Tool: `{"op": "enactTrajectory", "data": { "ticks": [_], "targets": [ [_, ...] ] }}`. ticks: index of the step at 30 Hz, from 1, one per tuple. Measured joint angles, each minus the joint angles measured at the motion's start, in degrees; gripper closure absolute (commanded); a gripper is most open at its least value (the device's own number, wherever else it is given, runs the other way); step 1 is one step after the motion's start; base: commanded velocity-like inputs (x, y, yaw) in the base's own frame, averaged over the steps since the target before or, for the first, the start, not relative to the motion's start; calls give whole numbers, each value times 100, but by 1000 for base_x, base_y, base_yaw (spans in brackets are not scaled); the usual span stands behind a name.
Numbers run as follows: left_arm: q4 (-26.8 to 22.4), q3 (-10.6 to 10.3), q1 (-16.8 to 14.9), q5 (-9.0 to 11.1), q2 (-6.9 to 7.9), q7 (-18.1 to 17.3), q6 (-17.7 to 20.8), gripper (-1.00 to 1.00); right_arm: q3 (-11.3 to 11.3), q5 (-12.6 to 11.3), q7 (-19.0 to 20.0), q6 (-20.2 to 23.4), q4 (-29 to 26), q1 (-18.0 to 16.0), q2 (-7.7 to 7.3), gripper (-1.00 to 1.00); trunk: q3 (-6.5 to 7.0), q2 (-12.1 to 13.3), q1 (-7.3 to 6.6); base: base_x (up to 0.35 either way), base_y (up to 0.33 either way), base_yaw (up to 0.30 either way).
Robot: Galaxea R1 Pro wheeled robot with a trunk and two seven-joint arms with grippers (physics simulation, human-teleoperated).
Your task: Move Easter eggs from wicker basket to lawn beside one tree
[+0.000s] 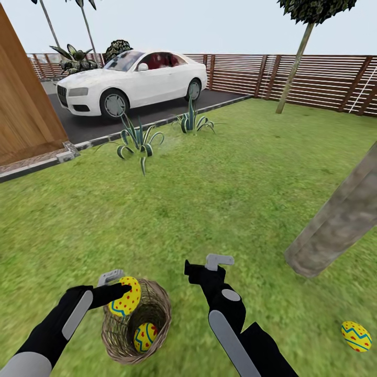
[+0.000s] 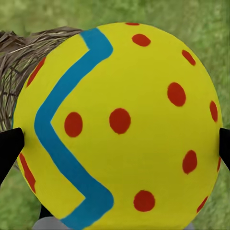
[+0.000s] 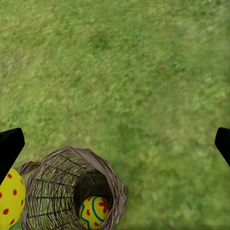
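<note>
The wicker basket point(image 1: 137, 330) sits on the lawn point(image 1: 209, 199) just in front of the robot, tipped so that its open mouth shows in the head view. One Easter egg point(image 1: 145, 336) lies inside it, low against the woven wall; the right wrist view shows the same egg point(image 3: 94, 212) at the bottom of the basket point(image 3: 72, 189). A second egg point(image 1: 125, 296) is pinched in the left gripper point(image 1: 121, 293) at the basket's rim, above the opening. In the left wrist view this egg point(image 2: 120, 124) sits between the two dark fingertips point(image 2: 9, 146), which press on its sides, with the basket's rim point(image 2: 19, 52) behind it. The right gripper point(image 1: 209, 264) hovers over bare grass beside the basket, well clear of it, with its fingers point(image 3: 8, 146) spread wide and nothing between them. A third egg point(image 1: 356, 335) lies on the grass off to the right, near the foot of a thick grey-brown tree trunk point(image 1: 337, 220) that leans across the right edge of the head view. Farther off, two spiky plants point(image 1: 137, 140) stand at the lawn's border, a white car point(image 1: 131, 81) is parked on the dark driveway point(image 1: 157, 112), and a slatted wooden fence point(image 1: 314, 78) closes the garden behind a thin-trunked tree point(image 1: 294, 68).
</note>
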Motion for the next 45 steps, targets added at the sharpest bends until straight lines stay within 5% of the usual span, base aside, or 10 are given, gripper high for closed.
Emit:
{"op": "enactTrajectory", "data": {
  "ticks": [5,10,14,19,26,34,45],
  "targets": [
    [-178,-1,17,2,0,13,23,100,0,0,-2,0,1,2,-3,-100,0,0,0,0,0,0],
    [-1225,18,476,2,1,29,193,100,0,0,0,0,-1,-1,-8,-100,0,0,0,0,0,0],
    [-1633,29,538,-2,1,37,305,100,-5,0,0,0,-3,0,-9,-100,0,0,0,0,0,0],
    [-2243,55,548,-39,0,350,1076,100,-16,0,1,0,-1,-1,-10,-100,0,0,0,0,0,0],
    [-2375,71,325,-56,30,751,1922,100,-18,0,1,0,-3,6,-9,-100,0,0,0,0,0,0],
    [-2935,64,157,-62,-5,1118,1953,100,-18,0,-5,0,-1,8,-15,-100,0,0,0,0,0,0],
    [-3029,4,146,-71,-25,1457,1953,100,-19,-1,-8,-7,0,9,-18,-100,12,0,0,0,0,-113]
  ]
}}
